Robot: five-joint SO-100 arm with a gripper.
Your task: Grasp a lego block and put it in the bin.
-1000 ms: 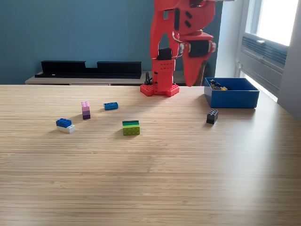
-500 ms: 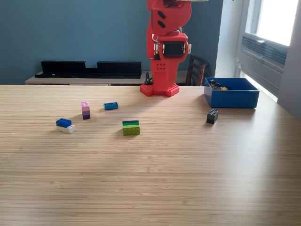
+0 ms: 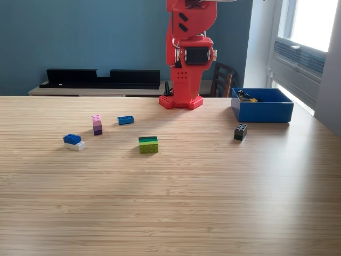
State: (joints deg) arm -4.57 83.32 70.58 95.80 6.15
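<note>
Wooden table (image 3: 186, 202): lego blocks (image 3: 148, 144), bin (image 3: 262, 109)

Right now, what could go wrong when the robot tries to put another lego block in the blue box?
1. The dark grey block sits close to the blue bin, so a reach for it might bump the bin's wall.
2. The pink and purple stack stands tall and narrow; a nudge could tip it.
3. The blue and white block lies farthest from the red arm, so reaching it may be a stretch. The gripper is in view.
</note>
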